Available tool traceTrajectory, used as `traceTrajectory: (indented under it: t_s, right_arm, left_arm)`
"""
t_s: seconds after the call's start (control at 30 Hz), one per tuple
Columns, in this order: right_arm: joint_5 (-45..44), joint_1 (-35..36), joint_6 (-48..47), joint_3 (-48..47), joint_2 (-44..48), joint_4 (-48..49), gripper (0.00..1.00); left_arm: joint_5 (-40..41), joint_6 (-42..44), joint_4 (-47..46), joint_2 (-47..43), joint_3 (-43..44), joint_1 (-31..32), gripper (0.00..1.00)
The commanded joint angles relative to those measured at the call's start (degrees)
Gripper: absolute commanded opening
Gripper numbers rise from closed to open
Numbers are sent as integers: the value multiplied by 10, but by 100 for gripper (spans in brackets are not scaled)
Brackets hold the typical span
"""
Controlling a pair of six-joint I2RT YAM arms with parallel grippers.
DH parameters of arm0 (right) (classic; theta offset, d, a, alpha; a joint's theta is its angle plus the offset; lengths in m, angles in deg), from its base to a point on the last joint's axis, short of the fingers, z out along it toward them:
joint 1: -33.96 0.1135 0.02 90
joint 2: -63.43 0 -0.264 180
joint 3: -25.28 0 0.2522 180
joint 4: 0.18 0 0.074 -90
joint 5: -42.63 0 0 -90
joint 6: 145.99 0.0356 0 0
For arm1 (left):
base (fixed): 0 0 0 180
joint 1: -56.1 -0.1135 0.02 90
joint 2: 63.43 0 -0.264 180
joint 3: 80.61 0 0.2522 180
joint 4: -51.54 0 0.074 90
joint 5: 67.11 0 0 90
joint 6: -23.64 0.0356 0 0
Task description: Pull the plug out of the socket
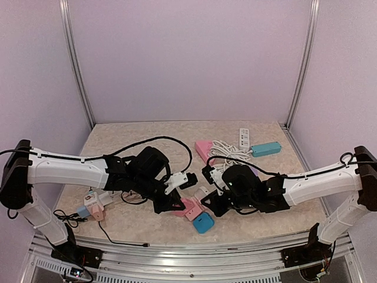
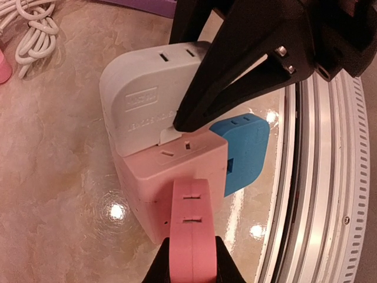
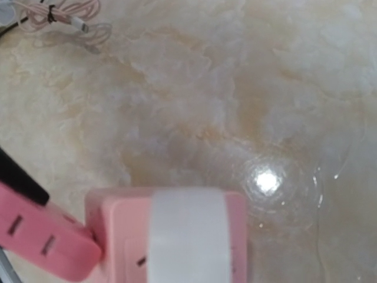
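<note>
on the marble desk (image 1: pixel 147 132), the right end effector (image 1: pixel 211 203) was clamped on a white adapter (image 2: pixel 147 94) plugged into the pink socket cube (image 2: pixel 171 183). the left end effector (image 2: pixel 191 265) pinched the darker pink plug (image 2: pixel 189 227), set against that cube. a blue adapter (image 2: pixel 244 147) touched the cube's side.

Pale lavender walls (image 1: pixel 188 59) close in three sides, with slim aluminium posts (image 1: pixel 76 65) standing in the back corners. The table (image 1: pixel 135 132) has a glossy beige marbled top that throws back bright spots of overhead light. A ridged metal rail (image 1: pixel 177 250) runs along its near edge.
</note>
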Motion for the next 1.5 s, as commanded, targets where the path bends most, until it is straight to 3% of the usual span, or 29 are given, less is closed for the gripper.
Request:
traceTrajectory:
  t_s: [0.0,0.5,1.13,1.47]
  right_arm:
    - [-2,2,11,10,-3,47,0]
    - [54,-31,73,82,1,129,0]
    - [50,-65,89,95,28,105,0]
    - [51,-64,139,111,35,145,0]
  left_arm:
    - [16,7,16,17,-5,3,0]
    - [16,5,21,24,-8,4,0]
    - [22,5,20,16,-9,4,0]
    - [23,4,19,20,-9,4,0]
